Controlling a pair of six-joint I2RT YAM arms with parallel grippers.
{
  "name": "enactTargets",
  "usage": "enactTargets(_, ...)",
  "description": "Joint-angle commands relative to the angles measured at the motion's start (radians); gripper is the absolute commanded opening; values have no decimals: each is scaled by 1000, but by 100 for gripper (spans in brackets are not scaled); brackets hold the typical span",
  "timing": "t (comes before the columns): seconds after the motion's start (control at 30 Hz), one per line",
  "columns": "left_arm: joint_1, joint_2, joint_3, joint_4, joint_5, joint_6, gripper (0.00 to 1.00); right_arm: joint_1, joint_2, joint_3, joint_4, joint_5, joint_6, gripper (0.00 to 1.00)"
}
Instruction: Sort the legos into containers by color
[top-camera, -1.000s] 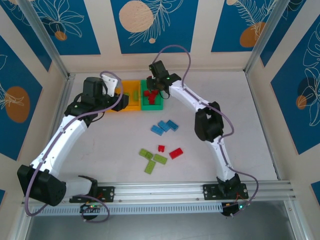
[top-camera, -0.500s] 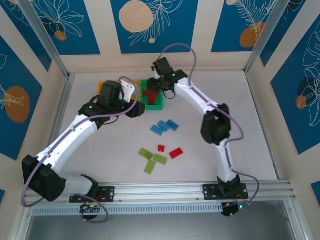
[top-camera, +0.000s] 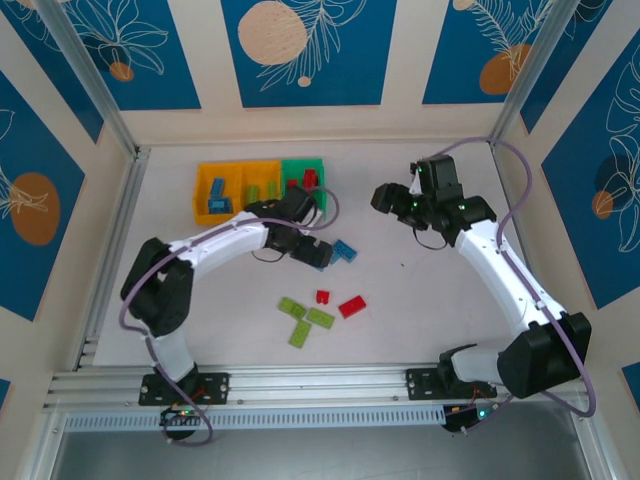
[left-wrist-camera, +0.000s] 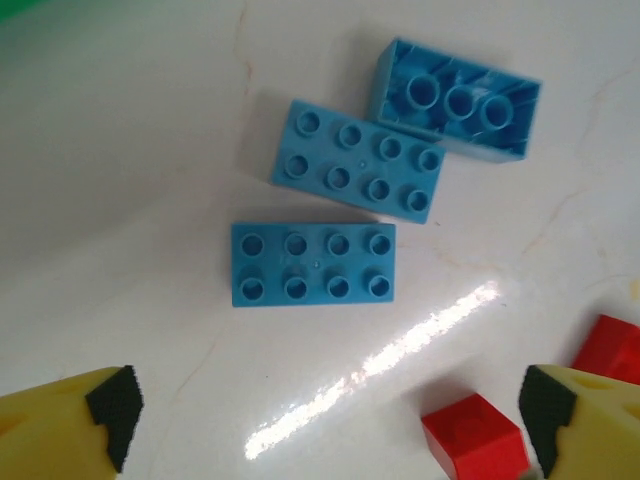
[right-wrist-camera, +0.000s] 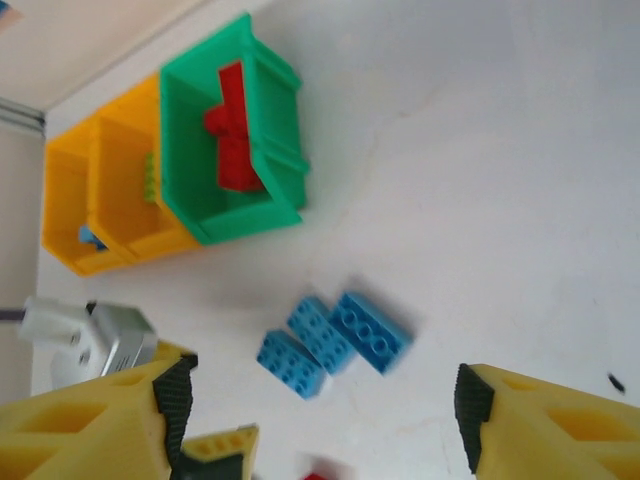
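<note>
Our left gripper (left-wrist-camera: 327, 415) hovers, jaws spread wide and empty, over three blue studded plastic bricks (left-wrist-camera: 357, 160) at mid-table, one of them upside down. Our right gripper (right-wrist-camera: 322, 405), likewise released, hangs to the right. Nearer lie lime green bricks (top-camera: 320, 318) and red bricks (top-camera: 351, 306). Far left stand two orange-yellow plastic bins (top-camera: 200, 195) and a green plastic bin (top-camera: 303, 162).

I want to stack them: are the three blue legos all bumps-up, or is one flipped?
One blue lego is flipped: its hollow underside with round tubes faces up. The middle lego and lower lego show studs.
</note>
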Motion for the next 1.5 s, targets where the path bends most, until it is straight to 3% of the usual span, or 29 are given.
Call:
enactTargets(0.0,-48,81,79,-57,-77,29,100,-22,-17,-44,-15,-66,60,74)
enactTargets(0.27,-58,227,153,-63,-223,84,94,-35,1,-29,-40,-135,61,74)
enactTargets(0.57,-56,259,136,-59,-170,87,66,-33,19,-14,-46,-155,73,74)
enactTargets(0.7,-55,225,107,-48,-167,86,60,-26,17,2,-55,-157,75,74)
enactTargets(0.9,-23,45,59,-19,-168,73,60,3,15,37,-51,-169,69,74)
enactTargets(1.07,90,-77,94,-13,-113,82,60,29,20,50,-33,-166,70,75)
enactTargets(1.17,218,-86,135,-15,-73,85,60,34,28,51,-29,-168,73,74)
enactTargets(1.33,434,-17,227,9,-37,92,61,41,30,37,-28,-160,80,75)
enactTargets(1.47,544,107,348,-6,-31,79,61,43,39,30,-17,-168,90,74)
